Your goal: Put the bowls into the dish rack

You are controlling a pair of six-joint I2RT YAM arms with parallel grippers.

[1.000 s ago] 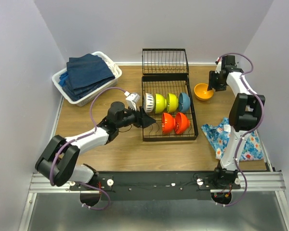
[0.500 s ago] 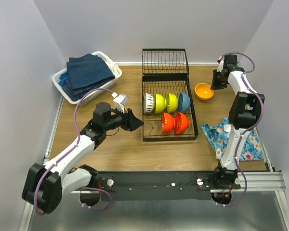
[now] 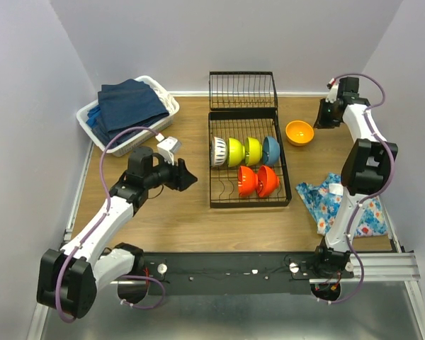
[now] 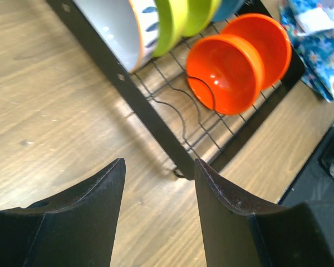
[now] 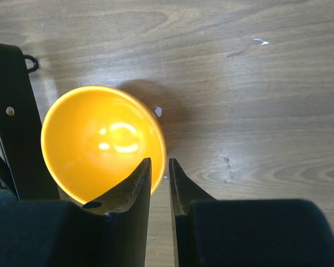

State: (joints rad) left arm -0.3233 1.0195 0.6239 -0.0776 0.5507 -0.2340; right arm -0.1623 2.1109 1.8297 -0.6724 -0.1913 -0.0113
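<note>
The black wire dish rack (image 3: 249,204) holds a white ribbed bowl (image 3: 219,151), two lime-yellow bowls (image 3: 234,151), a blue bowl (image 3: 271,148) and two red-orange bowls (image 3: 247,180) on edge. An orange-yellow bowl (image 3: 299,133) sits on the table to the rack's right. My right gripper (image 3: 317,125) is nearly shut just off its right rim; in the right wrist view one finger lies over the bowl (image 5: 94,144) and the other outside it, around gripper centre (image 5: 160,161). My left gripper (image 3: 191,177) stands open and empty left of the rack, above bare wood (image 4: 160,161).
A white basket of navy towels (image 3: 131,110) stands at the back left. A floral blue cloth (image 3: 340,202) lies at the right near my right arm's base. The rack's smaller wire section (image 3: 242,91) stands behind it, with nothing in it.
My left arm has drawn back to the left, away from the rack's front edge. My right gripper's jaws have nearly closed, clear of the orange-yellow bowl's rim, and the wrist shifted slightly right.
</note>
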